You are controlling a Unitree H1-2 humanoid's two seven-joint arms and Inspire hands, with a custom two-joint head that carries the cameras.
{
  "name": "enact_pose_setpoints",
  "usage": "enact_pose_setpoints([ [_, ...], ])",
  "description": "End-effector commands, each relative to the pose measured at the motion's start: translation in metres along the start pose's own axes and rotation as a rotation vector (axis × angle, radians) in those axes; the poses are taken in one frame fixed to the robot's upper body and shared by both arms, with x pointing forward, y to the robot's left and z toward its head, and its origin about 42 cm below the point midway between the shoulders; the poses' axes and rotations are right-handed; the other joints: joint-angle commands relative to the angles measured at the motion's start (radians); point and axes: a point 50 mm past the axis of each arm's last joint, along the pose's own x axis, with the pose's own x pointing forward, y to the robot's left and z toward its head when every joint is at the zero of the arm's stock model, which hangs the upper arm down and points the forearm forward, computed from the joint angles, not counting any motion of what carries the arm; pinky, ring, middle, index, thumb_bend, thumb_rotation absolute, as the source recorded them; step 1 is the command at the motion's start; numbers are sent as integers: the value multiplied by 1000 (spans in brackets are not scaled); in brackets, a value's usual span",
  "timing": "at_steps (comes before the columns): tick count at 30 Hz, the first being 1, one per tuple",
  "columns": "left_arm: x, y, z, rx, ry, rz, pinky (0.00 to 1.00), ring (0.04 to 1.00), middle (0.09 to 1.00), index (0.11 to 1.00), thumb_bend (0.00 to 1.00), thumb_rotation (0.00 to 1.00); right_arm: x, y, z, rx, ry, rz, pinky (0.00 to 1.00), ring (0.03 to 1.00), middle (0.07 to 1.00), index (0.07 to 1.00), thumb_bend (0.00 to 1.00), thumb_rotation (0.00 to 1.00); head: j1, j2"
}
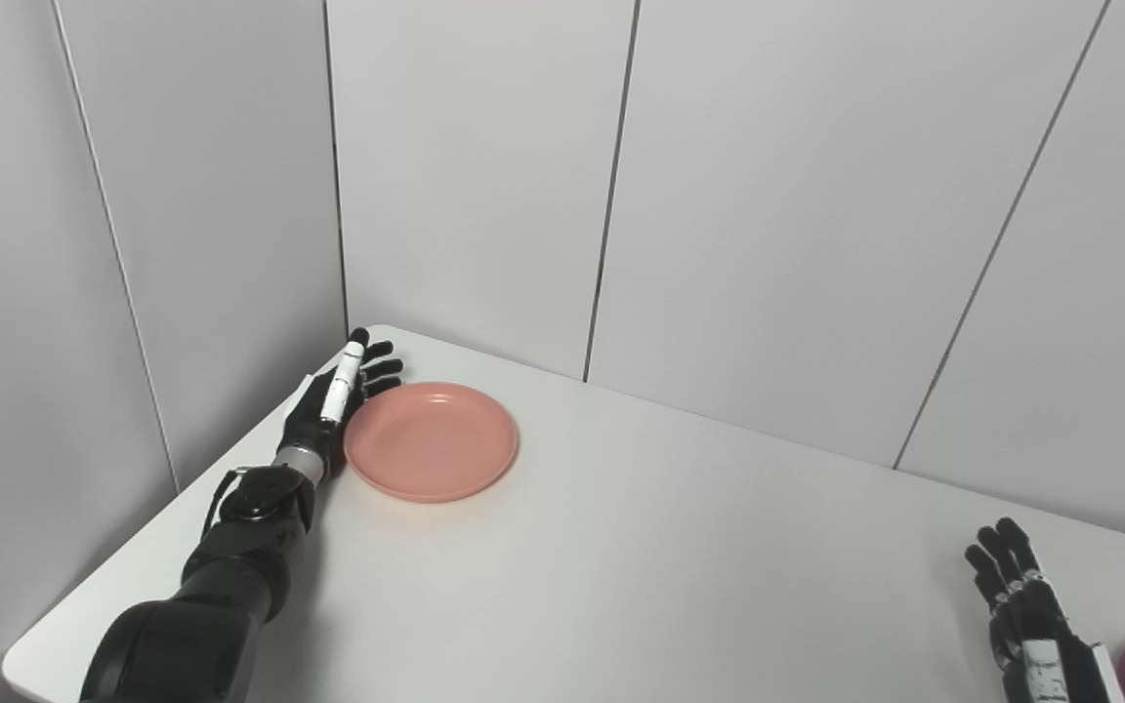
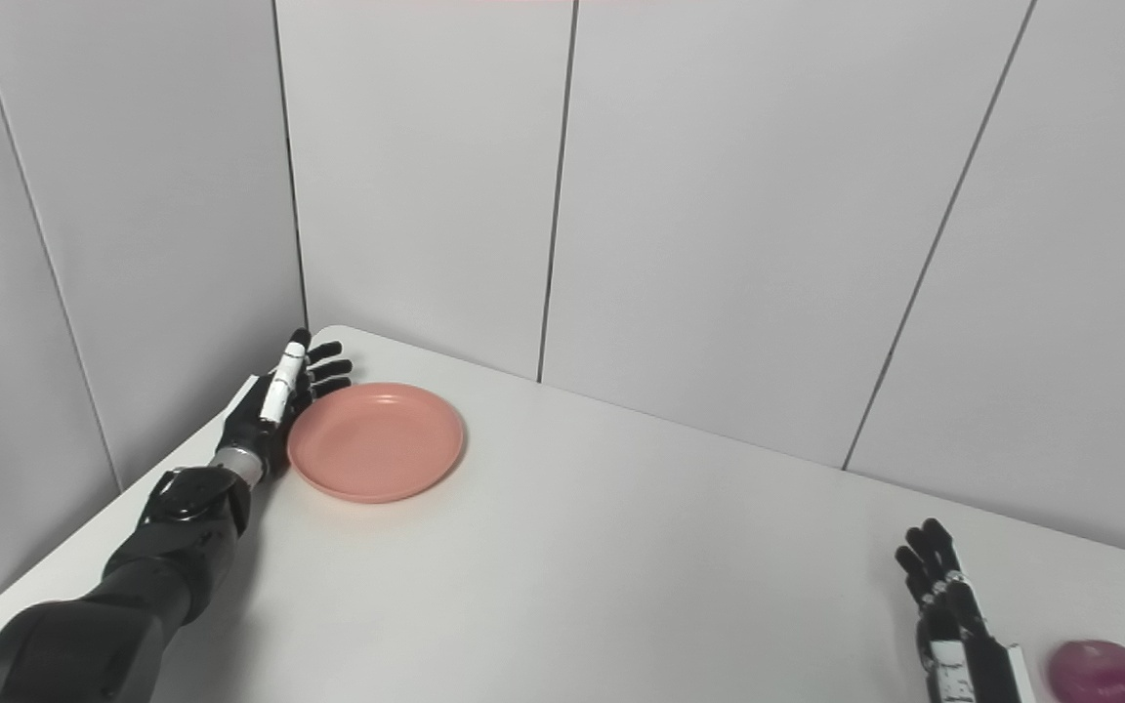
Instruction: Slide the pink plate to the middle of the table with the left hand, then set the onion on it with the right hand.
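A pink plate (image 1: 431, 440) lies flat on the white table (image 1: 641, 547) near its far left corner. My left hand (image 1: 333, 400) is open, fingers stretched out, resting against the plate's left rim, between the plate and the wall. A purple onion (image 2: 1102, 672) sits at the table's near right. My right hand (image 2: 943, 596) is open and empty, fingers pointing away, just left of the onion and apart from it.
Grey wall panels (image 1: 484, 166) close off the table at the back and on the left, close behind the left hand. The table's left edge (image 1: 84, 605) runs beside my left forearm.
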Motion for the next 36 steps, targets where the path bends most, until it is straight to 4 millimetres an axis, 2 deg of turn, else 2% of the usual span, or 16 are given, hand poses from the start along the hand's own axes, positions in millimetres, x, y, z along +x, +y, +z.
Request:
enact_pose_setpoints([
  [1, 15, -2, 30, -24, -63, -16, 823, 831, 817, 801, 660, 1000, -59, -6, -43, 14, 172, -39, 1000, 950, 950, 965, 738, 873, 1, 1],
  [9, 12, -11, 25, -69, -60, -53, 852, 846, 824, 805, 618, 1000, -58, -4, -42, 12, 167, -42, 992, 940, 944, 959, 741, 869, -16, 7],
  [15, 10, -19, 23, -87, -75, -85, 839, 837, 819, 802, 628, 1000, -57, 0, -40, 25, 169, -43, 998, 945, 945, 960, 751, 855, -28, 10],
  [20, 8, -28, 23, -85, -83, -121, 840, 835, 821, 813, 675, 1000, -57, 2, -40, 43, 170, -48, 1000, 942, 938, 945, 770, 828, -36, 15],
  [36, 6, -85, 18, -79, -93, -224, 831, 832, 816, 805, 641, 1000, -52, 18, -34, 47, 149, -60, 993, 936, 932, 941, 790, 811, -98, 38],
])
